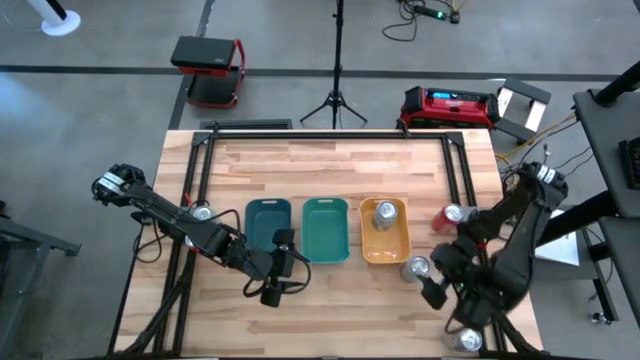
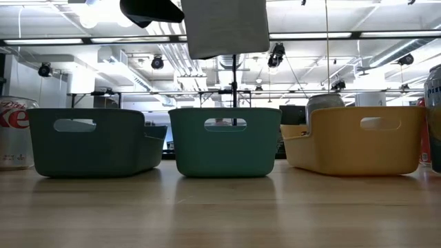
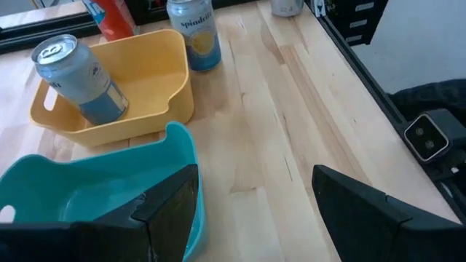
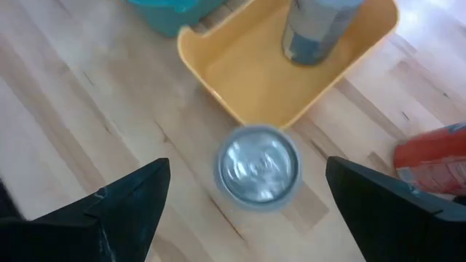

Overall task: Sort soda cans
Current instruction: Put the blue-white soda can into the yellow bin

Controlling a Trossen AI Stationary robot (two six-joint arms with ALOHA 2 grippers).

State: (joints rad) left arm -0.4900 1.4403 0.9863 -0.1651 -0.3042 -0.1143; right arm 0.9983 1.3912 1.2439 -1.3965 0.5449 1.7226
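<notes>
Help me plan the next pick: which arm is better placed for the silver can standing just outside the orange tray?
Right. The right gripper hangs open just beside that silver can; the left gripper is by the teal trays.

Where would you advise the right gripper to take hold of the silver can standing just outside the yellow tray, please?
Probably around its round side wall, coming straight down. The silver can stands upright, top up, between the open fingers of the right gripper. Put one finger on either side, along the yellow tray, since the tray's wall sits close behind the can and a red can lies nearby.
</notes>
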